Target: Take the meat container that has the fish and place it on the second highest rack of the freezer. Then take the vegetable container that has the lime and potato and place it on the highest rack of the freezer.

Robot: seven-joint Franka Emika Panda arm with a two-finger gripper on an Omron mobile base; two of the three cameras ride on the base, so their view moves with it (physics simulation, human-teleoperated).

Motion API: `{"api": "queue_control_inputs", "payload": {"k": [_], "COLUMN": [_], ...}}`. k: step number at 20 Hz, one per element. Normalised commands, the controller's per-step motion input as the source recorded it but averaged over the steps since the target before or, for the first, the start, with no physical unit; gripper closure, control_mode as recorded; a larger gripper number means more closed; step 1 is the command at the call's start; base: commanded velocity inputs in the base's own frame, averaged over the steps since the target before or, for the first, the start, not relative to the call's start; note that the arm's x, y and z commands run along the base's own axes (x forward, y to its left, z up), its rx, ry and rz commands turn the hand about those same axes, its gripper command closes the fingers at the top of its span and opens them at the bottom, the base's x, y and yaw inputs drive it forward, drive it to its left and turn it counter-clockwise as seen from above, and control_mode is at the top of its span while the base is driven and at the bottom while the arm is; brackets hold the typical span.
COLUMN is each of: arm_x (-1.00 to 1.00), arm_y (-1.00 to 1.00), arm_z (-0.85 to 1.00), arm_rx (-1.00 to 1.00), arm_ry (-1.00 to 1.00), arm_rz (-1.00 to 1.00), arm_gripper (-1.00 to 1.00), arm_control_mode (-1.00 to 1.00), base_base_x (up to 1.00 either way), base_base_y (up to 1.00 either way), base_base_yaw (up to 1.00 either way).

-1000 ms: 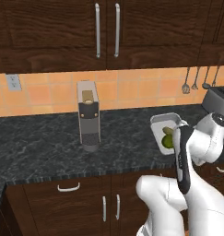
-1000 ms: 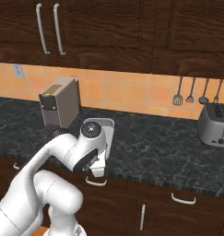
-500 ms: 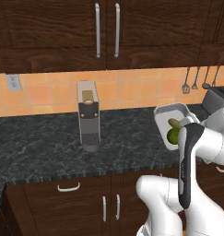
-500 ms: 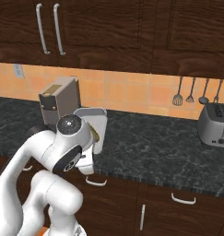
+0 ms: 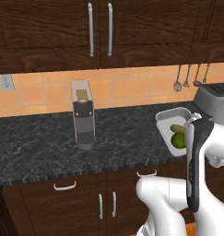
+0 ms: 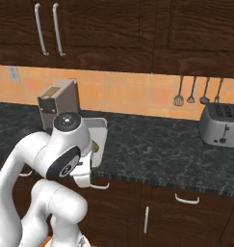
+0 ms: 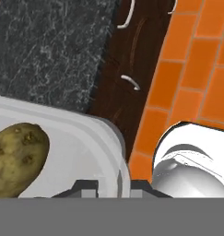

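My fingers [image 7: 112,186] were pinched on the rim of the vegetable container [image 7: 85,138], one tip inside the wall and one outside, at the tray's corner. In the hand view the potato [image 7: 16,156] lay on the tray floor just beside that grip, and beyond the rim I saw the dark speckled surface [image 7: 49,46], the wood cabinet fronts and the orange floor tiles.

From the left base view the vegetable container [image 5: 175,120] sat raised at the front edge of the surface [image 5: 39,147], tipped a little, with the lime [image 5: 179,140] at its near end touching the potato [image 5: 177,128] behind it. A grey coffee machine [image 5: 83,115] stood well apart to the left, and a toaster [image 5: 215,97] stood behind the tray against the tiled wall. My forearm crossed the tray's right side.
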Motion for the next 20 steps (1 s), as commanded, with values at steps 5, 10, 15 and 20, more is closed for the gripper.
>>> {"api": "queue_control_inputs", "payload": {"k": [5,10,15,20], "arm_x": [0.00,0.00,0.00,0.00], "arm_y": [0.00,0.00,0.00,0.00], "arm_z": [0.00,0.00,0.00,0.00], "arm_rx": [0.00,0.00,0.00,0.00], "arm_ry": [0.00,0.00,0.00,0.00], "arm_rz": [0.00,0.00,0.00,0.00], "arm_gripper": [1.00,1.00,1.00,1.00], "arm_control_mode": [1.00,1.00,1.00,1.00], "base_base_x": [-0.69,-0.09,0.00,0.11], "base_base_y": [0.00,-0.04,-0.18,-0.39], "base_base_yaw": [-0.72,-0.88,-0.93,-0.94]}}
